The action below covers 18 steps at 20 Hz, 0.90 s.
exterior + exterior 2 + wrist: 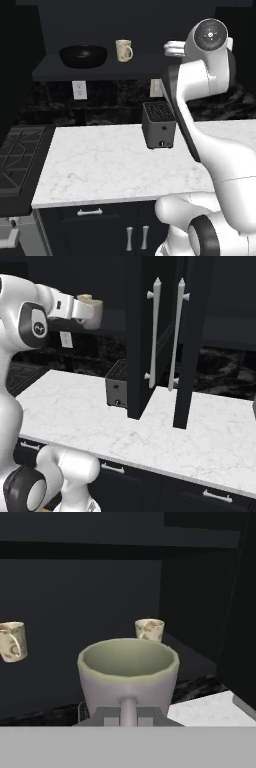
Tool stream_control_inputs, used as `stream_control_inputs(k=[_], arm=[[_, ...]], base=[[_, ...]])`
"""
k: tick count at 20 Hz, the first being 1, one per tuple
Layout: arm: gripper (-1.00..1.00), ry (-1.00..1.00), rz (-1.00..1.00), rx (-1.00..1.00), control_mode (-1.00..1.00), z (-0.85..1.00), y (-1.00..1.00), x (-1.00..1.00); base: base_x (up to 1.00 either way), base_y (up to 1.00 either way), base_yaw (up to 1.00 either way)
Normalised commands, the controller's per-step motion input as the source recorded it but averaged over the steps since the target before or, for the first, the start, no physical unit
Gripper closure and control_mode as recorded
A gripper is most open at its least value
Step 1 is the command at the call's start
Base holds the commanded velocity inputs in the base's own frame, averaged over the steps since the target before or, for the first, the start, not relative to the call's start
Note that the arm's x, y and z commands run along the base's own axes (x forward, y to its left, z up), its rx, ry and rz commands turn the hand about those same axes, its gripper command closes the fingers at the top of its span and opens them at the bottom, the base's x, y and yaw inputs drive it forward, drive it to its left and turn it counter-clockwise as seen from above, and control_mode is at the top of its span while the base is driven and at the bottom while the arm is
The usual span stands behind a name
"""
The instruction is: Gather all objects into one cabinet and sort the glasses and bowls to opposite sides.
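In the hand view my gripper [128, 713] is shut on the handle of a pale mauve mug [128, 671], which I hold upright in front of the dark upper cabinet. Deeper on the shelf stands a second mug [149, 630], and a third mug [11, 641] is off to the left. From the left base view, the wide black bowl [83, 56] sits at the left of the shelf board [50, 71] with a mug [123, 50] just to its right. My gripper [172, 48] reaches in at shelf height to the right of them. The right base view shows the gripper [80, 308] with the held mug [94, 312].
A dark toaster [159, 125] stands on the white marble counter [100, 170] below the shelf. A stove [15, 155] lies at the counter's left end. Two open dark cabinet doors [135, 331] with long silver handles hang to the right of my hand.
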Motion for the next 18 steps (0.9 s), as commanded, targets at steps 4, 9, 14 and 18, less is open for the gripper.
stream_control_inputs(k=[4,9,14,18], arm=[[1.00,0.05,0.04,0.00,-1.00,-0.29,-0.03,0.73],[1.00,0.00,0.00,0.00,-1.00,-0.04,-0.07,0.89],[1.00,0.01,0.03,0.01,-1.00,-0.14,0.05,0.60],[1.00,0.01,0.01,0.00,-1.00,-0.30,0.00,0.71]], base=[[0.00,0.00,0.00],[0.00,0.00,0.00],[0.00,0.00,0.00],[0.00,0.00,0.00]])
